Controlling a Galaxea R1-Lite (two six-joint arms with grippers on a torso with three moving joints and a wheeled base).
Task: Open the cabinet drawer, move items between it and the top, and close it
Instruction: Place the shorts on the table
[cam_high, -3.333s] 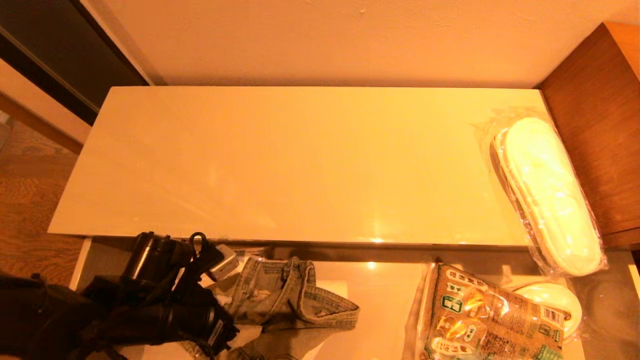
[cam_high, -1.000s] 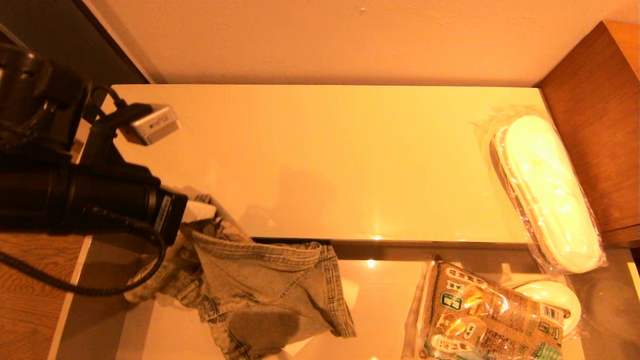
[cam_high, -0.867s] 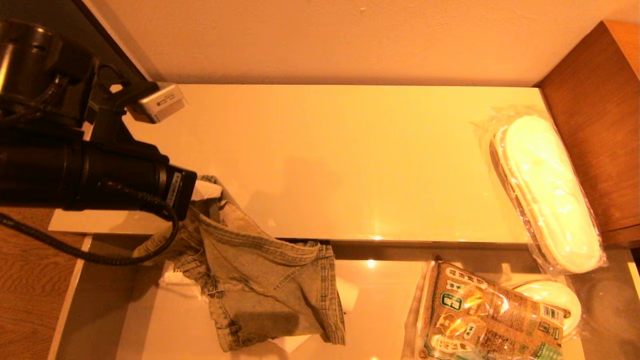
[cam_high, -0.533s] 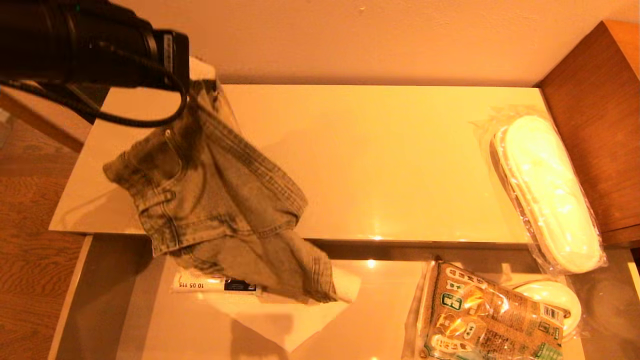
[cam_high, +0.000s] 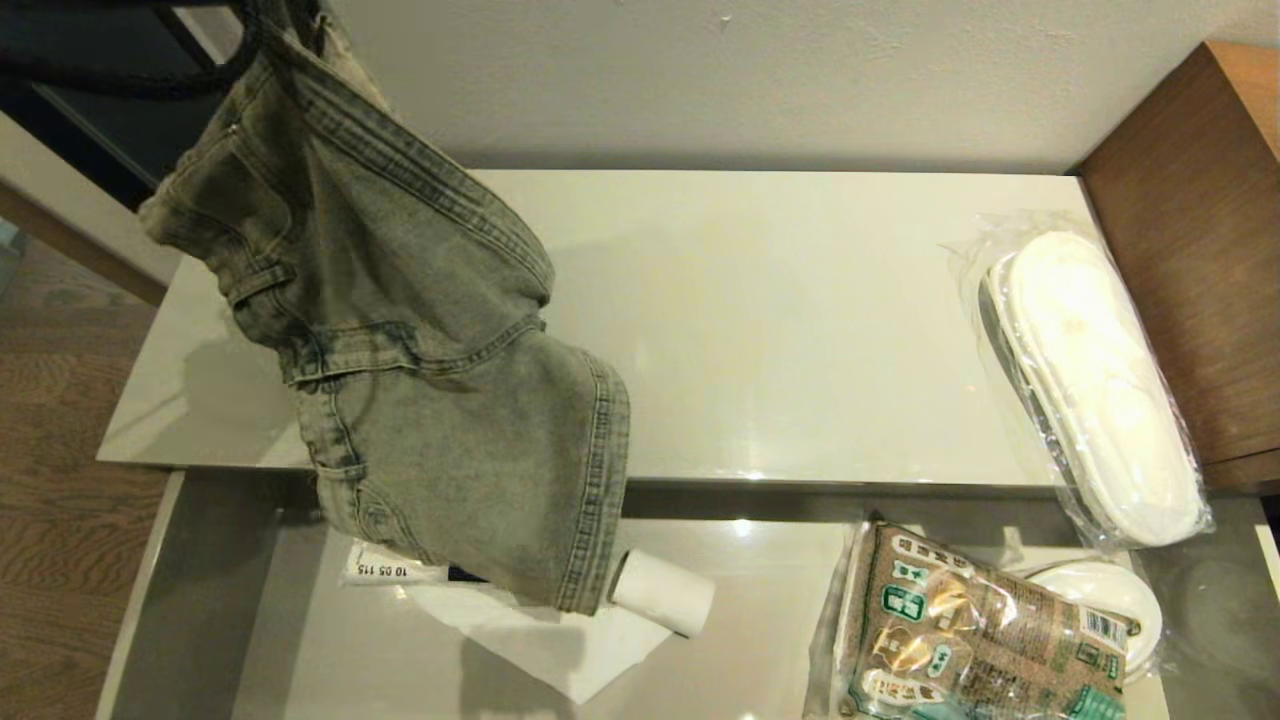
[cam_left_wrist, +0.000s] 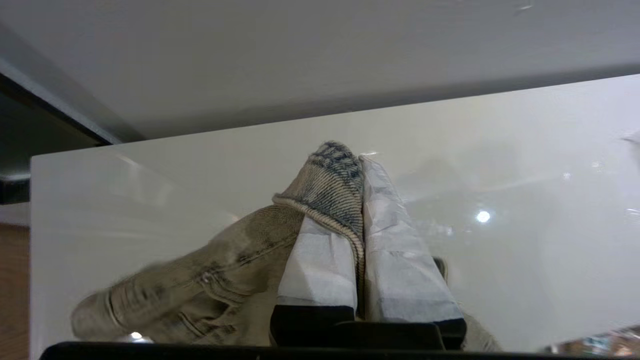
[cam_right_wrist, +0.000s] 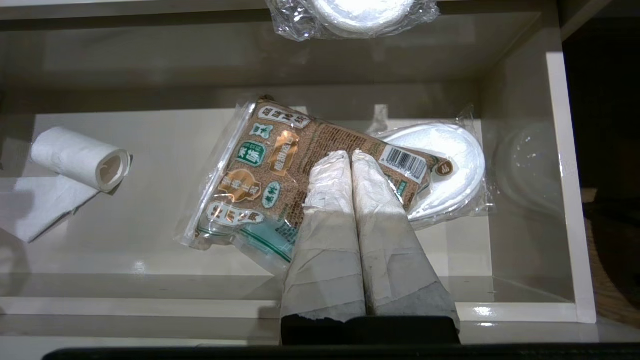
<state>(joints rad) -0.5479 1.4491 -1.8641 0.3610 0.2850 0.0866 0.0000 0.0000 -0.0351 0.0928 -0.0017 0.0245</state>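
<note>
The faded denim garment (cam_high: 420, 400) hangs in the air over the left end of the cabinet's glossy top (cam_high: 780, 330), its lower hem still above the open drawer (cam_high: 200, 620). My left gripper (cam_left_wrist: 357, 160) is shut on a fold of the denim (cam_left_wrist: 225, 270); it is above the head view's upper left corner, out of that view. The wrapped white slippers (cam_high: 1095, 390) lie at the right end of the top, overhanging its front edge. My right gripper (cam_right_wrist: 351, 156) is shut and empty, hovering over the drawer's right half (cam_right_wrist: 562, 150).
In the drawer lie a brown printed food bag (cam_high: 970, 630) on another wrapped white slipper (cam_high: 1110, 600), a paper roll (cam_high: 663, 592) and a white tissue pack (cam_high: 400, 572). A brown wooden unit (cam_high: 1200, 250) stands at the right and wood floor lies at the left.
The left arm has risen up and back out of the head view, lifting the denim from the drawer to above the left end of the top. The roll and tissue pack are now uncovered.
</note>
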